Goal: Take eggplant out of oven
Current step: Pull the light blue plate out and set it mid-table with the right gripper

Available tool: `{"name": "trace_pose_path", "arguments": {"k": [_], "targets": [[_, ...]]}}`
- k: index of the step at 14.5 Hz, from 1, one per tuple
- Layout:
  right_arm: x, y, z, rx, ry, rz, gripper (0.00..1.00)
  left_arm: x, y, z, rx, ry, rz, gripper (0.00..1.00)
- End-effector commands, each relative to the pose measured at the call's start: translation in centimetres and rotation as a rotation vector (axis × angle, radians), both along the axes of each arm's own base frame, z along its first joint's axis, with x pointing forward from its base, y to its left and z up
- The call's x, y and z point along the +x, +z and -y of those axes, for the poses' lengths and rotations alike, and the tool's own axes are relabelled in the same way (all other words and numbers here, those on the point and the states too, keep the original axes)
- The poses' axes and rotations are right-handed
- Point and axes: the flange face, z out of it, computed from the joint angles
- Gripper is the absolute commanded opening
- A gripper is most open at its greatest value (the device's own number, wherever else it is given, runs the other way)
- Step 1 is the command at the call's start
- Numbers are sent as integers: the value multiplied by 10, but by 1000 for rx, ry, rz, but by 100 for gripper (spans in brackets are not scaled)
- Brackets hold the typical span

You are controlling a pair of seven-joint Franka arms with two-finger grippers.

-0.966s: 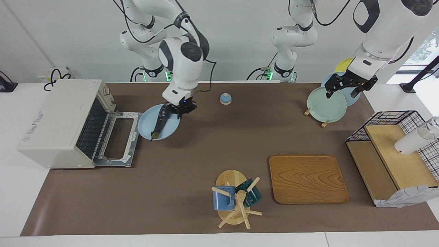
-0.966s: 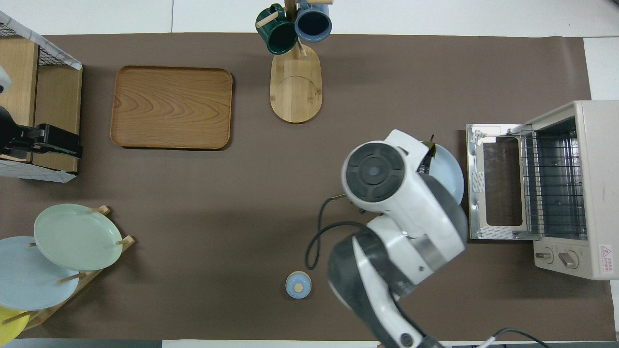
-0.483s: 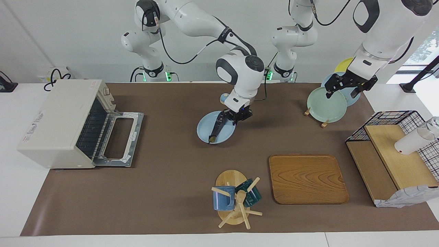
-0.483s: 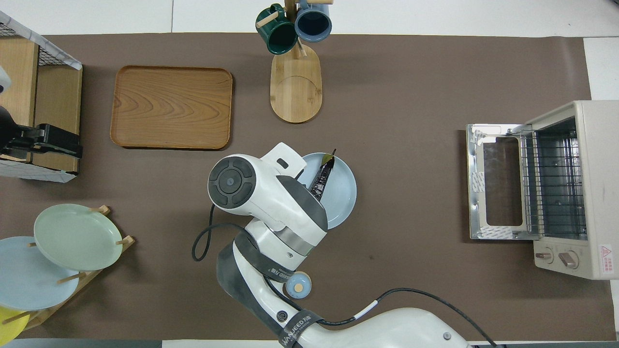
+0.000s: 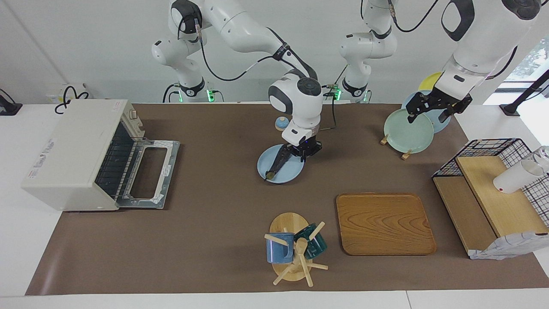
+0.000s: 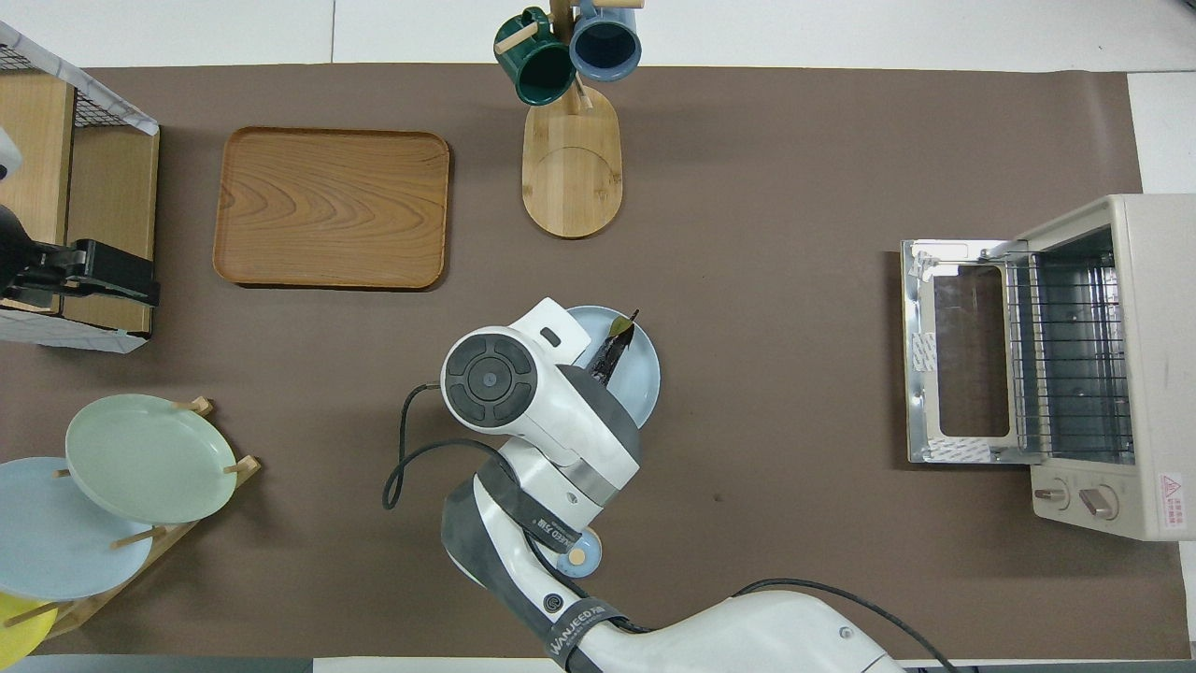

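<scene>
Eggplant (image 5: 274, 162) lies on a light blue plate (image 5: 288, 172) at mid-counter (image 5: 214, 223), well apart from the oven (image 5: 70, 154), its greenish stem tip at the plate rim farther from the robots. The right tool (image 5: 305, 151) is at the plate edge nearer to the robots, closed on the plate rim beside the eggplant's dark end. The oven stands at the right arm's end of the counter with its door (image 5: 148, 174) folded down flat and its wire shelves exposed. The left tool (image 5: 434, 107) waits over a green plate (image 5: 405, 131) in a wooden rack; its fingers are fully open.
</scene>
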Motion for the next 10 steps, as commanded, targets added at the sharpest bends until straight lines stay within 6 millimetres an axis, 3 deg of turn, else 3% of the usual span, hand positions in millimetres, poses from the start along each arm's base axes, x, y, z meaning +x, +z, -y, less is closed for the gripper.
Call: {"name": "trace_pose_path", "arguments": {"k": [1, 3, 4, 7, 10], "targets": [[9, 21, 10, 38, -29, 28, 42, -7, 0, -2, -7, 4, 2, 100], [26, 33, 23, 28, -54, 28, 49, -7, 1, -3, -7, 6, 4, 100], [35, 45, 42, 15, -73, 19, 48, -7, 1, -3, -7, 4, 7, 100], [68, 73, 124, -73, 0, -23, 47, -6, 2, 0, -7, 1, 12, 100], [71, 57, 222, -128, -13, -107, 33, -7, 1, 3, -7, -2, 2, 100]]}}
